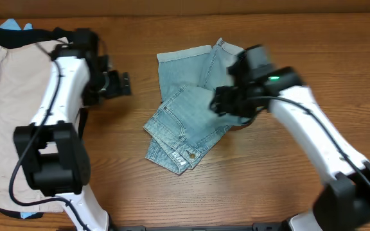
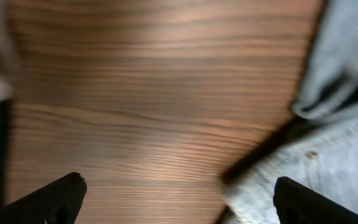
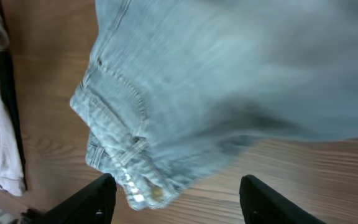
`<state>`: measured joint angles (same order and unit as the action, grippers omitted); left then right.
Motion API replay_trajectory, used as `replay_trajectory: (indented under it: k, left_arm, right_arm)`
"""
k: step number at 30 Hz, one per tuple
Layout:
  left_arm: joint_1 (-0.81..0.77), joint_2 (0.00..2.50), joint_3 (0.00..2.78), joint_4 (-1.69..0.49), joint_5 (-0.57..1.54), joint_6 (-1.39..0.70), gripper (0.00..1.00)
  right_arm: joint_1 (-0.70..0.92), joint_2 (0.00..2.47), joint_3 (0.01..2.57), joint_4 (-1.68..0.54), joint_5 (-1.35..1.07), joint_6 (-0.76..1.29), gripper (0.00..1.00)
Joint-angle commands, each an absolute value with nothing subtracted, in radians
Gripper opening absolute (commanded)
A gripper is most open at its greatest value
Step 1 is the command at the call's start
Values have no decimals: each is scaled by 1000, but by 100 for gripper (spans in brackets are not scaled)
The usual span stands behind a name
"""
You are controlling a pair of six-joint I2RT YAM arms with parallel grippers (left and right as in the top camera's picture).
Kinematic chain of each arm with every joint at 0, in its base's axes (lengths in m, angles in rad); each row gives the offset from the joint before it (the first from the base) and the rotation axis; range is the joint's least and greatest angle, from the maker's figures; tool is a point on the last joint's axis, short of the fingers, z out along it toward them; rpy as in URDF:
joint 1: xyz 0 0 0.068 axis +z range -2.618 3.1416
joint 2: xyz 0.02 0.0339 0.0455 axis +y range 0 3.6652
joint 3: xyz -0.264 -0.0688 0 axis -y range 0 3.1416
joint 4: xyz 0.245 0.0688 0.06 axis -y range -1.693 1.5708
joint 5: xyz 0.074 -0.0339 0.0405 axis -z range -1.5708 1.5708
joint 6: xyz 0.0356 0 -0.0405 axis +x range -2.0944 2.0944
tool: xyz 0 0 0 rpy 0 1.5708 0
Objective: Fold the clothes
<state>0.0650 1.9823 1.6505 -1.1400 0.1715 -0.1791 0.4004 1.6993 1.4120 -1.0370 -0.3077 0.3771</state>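
Crumpled mid-table [image 1: 268, 38], denim shorts [image 1: 185, 122], waistband toward the near edge. Above their right side, right pincer [image 3: 178, 198], spread wide, gripping nothing. Leftward, left pincer [image 1: 124, 84], likewise agape over bare wood. Along the left edge, beige garment [image 1: 5, 96] atop black garment [image 1: 40, 33].

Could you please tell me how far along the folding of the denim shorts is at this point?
Looks partly done: the denim shorts are doubled over themselves, but rumpled and uneven. In hand: the right pincer hovers open over the denim, gripping nothing, and the left pincer is open above the bare table. Left: squaring the layers and finishing the fold.
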Motion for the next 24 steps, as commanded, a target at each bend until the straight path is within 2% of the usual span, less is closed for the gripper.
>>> replay_trajectory:
  k: [1, 6, 12, 17, 24]
  left_arm:
    - [100, 1946, 1654, -1145, 175, -122, 100]
    - [125, 1946, 1654, -1144, 151, -81, 100]
    - [122, 1947, 1654, -1143, 139, -74, 100]
    - [122, 1947, 1654, -1151, 139, -25, 100]
    - [113, 1947, 1654, -1147, 150, -20, 100]
  right_arm:
    - [479, 1779, 1426, -1016, -290, 509, 67]
    - [556, 1904, 1426, -998, -294, 556, 68]
    - [574, 1987, 1426, -1001, -327, 581, 68]
    - [549, 2012, 1426, -1037, -324, 576, 68]
    - [450, 2029, 1419, -1143, -197, 482, 68]
